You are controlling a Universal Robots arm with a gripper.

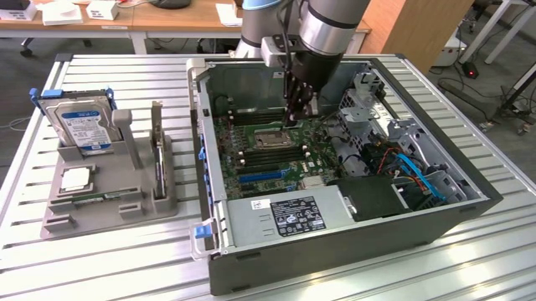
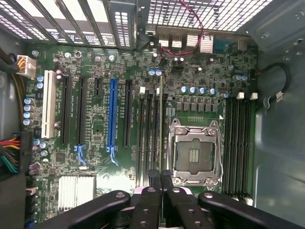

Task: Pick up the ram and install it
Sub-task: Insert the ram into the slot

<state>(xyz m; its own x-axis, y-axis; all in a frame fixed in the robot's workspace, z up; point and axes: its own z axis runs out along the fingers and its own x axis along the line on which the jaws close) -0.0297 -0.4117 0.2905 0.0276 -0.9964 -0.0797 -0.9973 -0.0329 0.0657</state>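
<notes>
The claw [image 2: 160, 176] stood inside the open case [image 1: 335, 263], low over the motherboard [image 1: 268, 160], with its fingers pinched almost together. From between the fingertips in the wrist view a thin green edge ran out along the board. I took that for the ram [image 2: 161, 129], gripped edge-on. Its long axis lay parallel to the memory slots [image 2: 147, 138], the bank just beside the empty processor socket [image 2: 194, 155], and it appeared lined up over one of them. Whether its lower edge had touched or entered that slot could not be told. So the ram hung directly under the claw, not off to one side, and the relation that mattered was its edge against the slot beneath. The case also held a labelled power supply [image 1: 289, 216] near its front wall. Well apart, at the exterior view's left, a grey tray [image 1: 109, 216] carried a blue-labelled hard drive [image 1: 84, 125] standing upright and a square processor chip [image 1: 75, 179] in its own pocket
</notes>
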